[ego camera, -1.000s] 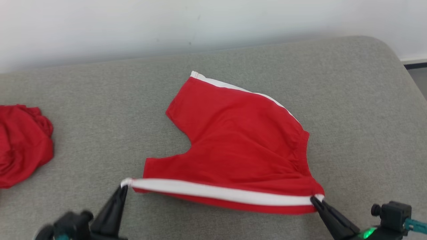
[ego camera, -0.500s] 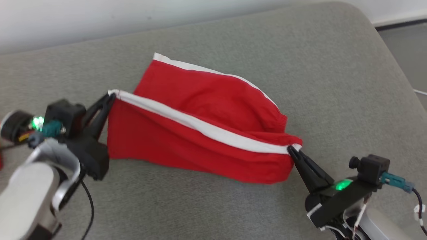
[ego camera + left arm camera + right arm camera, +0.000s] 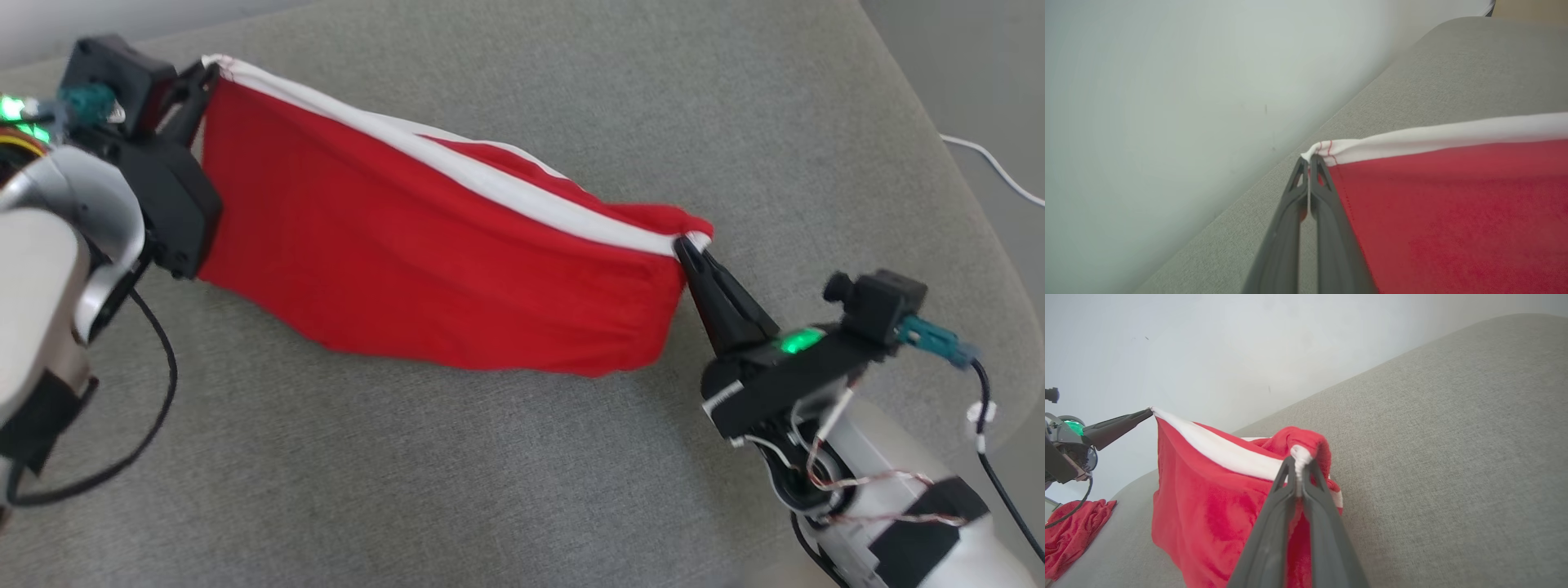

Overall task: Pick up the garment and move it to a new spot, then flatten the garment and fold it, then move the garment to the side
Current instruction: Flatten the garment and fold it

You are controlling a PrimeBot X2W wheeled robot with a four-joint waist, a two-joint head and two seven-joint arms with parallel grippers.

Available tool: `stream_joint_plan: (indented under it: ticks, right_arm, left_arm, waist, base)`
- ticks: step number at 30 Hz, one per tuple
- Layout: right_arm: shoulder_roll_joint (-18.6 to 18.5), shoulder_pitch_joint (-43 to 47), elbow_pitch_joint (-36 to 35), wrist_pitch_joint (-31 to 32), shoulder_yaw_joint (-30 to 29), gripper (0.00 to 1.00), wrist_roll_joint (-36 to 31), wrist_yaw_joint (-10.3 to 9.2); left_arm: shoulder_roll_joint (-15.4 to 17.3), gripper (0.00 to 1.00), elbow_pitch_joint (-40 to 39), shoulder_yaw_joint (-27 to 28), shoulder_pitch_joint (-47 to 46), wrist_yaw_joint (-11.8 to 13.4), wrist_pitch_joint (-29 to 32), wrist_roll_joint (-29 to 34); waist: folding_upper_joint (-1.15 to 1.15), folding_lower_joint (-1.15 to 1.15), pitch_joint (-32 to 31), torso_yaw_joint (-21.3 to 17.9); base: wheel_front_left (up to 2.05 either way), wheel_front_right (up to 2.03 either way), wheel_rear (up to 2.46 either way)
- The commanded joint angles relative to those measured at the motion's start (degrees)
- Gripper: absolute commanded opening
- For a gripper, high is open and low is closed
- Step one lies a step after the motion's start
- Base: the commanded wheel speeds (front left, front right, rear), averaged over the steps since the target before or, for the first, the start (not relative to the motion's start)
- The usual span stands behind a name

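The garment (image 3: 424, 261) is a pair of red shorts with white side stripes, hanging stretched between both grippers above the grey cushion (image 3: 490, 457). My left gripper (image 3: 208, 69) is shut on the white stripe's end at the upper left. My right gripper (image 3: 684, 245) is shut on the stripe's other end at the right. The left wrist view has my left gripper (image 3: 1308, 160) pinching the white hem, red cloth (image 3: 1453, 212) falling away to the right. In the right wrist view my right gripper (image 3: 1299, 459) pinches bunched cloth (image 3: 1208, 506); the left gripper (image 3: 1149, 411) holds the far corner.
A second red garment (image 3: 1073, 531) lies crumpled on the cushion at the left. A pale wall (image 3: 1249, 355) runs behind the cushion. The cushion's rounded right edge (image 3: 963, 212) drops to a floor with a white cable (image 3: 992, 167).
Both grippers have carried the shorts' raised stripe back over the cushion, the left one moving farther. The cloth now hangs folded along the stripe. The head camera has tilted and turned.
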Motion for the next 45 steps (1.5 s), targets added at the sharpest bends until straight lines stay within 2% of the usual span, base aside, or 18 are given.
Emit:
stream_joint_plan:
  ticks: [1, 7, 15, 16, 17, 18, 19, 31, 36, 40, 45]
  right_arm:
    - [1.4, -2.5, 2.0, -0.6, 0.6, 0.0, 0.2, -0.14]
    - [5.1, -8.3, 9.2, -1.9, 2.1, 0.0, 0.0, -0.14]
    - [6.4, -10.6, 12.8, -2.7, 2.8, 0.02, -1.5, -0.14]
    - [6.5, -10.6, 13.0, -2.7, 2.9, 0.4, -1.6, -0.14]
    - [6.5, -10.7, 12.9, -2.8, 2.9, 0.72, -1.9, -0.14]
    - [6.4, -10.7, 12.6, -2.8, 2.7, 1.0, -2.2, -0.14]
    - [6.3, -10.5, 12.3, -2.8, 2.5, 1.0, -2.7, -0.14]
    - [2.8, -1.1, 3.2, -2.8, -3.7, 1.0, -13.5, -0.14]
    - [3.6, 3.2, -1.2, -2.7, -8.4, 1.0, -19.4, -0.14]
    - [6.3, 8.4, -4.7, -2.7, -13.9, 1.0, -21.8, -0.14]
    - [9.0, 13.9, -8.6, -2.7, -17.7, 1.0, -26.1, -0.14]
  left_arm:
    - [0.4, 0.0, 2.3, -1.1, -2.7, 0.1, 0.1, -0.7]
    - [-1.1, 0.0, 10.1, -5.2, -8.2, 0.1, -0.9, -1.6]
    - [-3.2, 0.0, 16.0, -9.0, -10.5, 0.1, -5.5, -3.0]
    - [-3.5, 0.0, 16.7, -9.2, -10.6, 0.1, -6.2, -3.5]
    - [-3.7, 0.36, 17.3, -9.5, -10.9, 0.1, -7.4, -3.7]
    - [-3.9, 0.97, 17.9, -9.9, -11.0, 0.1, -8.3, -4.0]
    - [-4.1, 1.0, 18.5, -10.3, -10.9, 0.1, -9.2, -4.3]
    - [-5.2, 1.0, 22.5, -14.6, -7.4, 0.1, -16.6, -10.5]
    - [-4.7, 1.0, 23.2, -16.0, -5.0, 0.1, -16.7, -14.0]
    - [-3.9, 1.0, 21.7, -18.2, -3.2, 0.1, -16.0, -16.8]
    - [-2.0, 1.0, 20.2, -20.8, -1.8, 0.1, -15.1, -18.8]
  waist:
    - [-0.01, -0.01, 2.3, -2.1]
    - [-0.01, -0.01, 4.1, -2.7]
    - [-0.01, -0.01, 4.6, -2.7]
    - [-0.01, -0.01, 4.6, -2.7]
    - [-0.01, -0.01, 4.5, -2.7]
    - [-0.01, -0.01, 4.3, -2.6]
    - [-0.01, -0.01, 4.1, -2.6]
    - [-0.01, -0.01, -3.4, -1.1]
    - [-0.01, -0.01, -6.2, -1.0]
    - [-0.01, -0.01, -7.7, -1.0]
    - [-0.01, -0.01, -8.3, -1.4]
  base:
    - [0.0, 0.0, 0.0]
    - [0.0, 0.0, 0.0]
    - [0.0, 0.0, 0.0]
    - [0.0, 0.0, 0.0]
    - [0.0, 0.0, 0.0]
    - [0.0, 0.0, 0.0]
    - [0.0, 0.0, 0.0]
    - [0.0, 0.0, 0.0]
    - [0.0, 0.0, 0.0]
    - [0.0, 0.0, 0.0]
    - [0.0, 0.0, 0.0]
